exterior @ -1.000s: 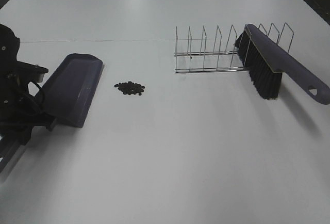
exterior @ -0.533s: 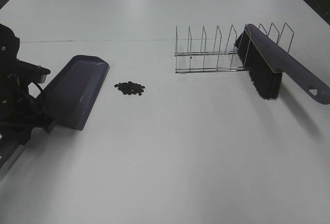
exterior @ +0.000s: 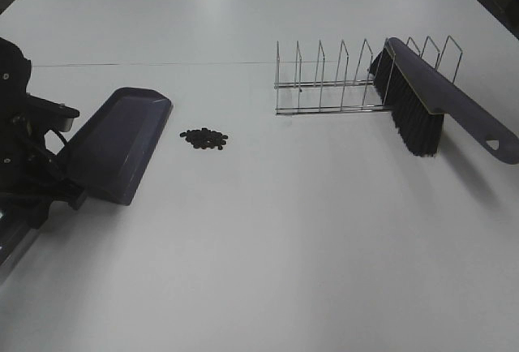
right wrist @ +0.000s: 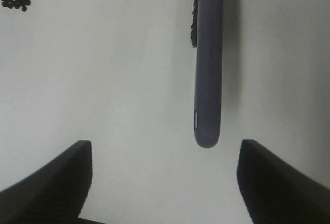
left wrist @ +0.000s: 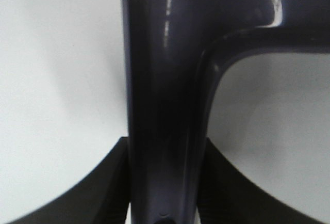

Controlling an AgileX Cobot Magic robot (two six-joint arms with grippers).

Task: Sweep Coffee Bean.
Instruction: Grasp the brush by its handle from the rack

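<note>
Dustpan has nudged closer to the coffee bean pile, which hasn't budged on the white table, just off the pan's front lip. Left gripper is clamped on the pan's handle. Far right, the right gripper has its fingers spread wide, with the brush handle lined up between them, untouched. The brush leans on the wire rack.

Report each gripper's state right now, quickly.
Left gripper: shut on the dustpan handle.
Right gripper: open, holding nothing; the brush handle lies just ahead of its fingers.
</note>
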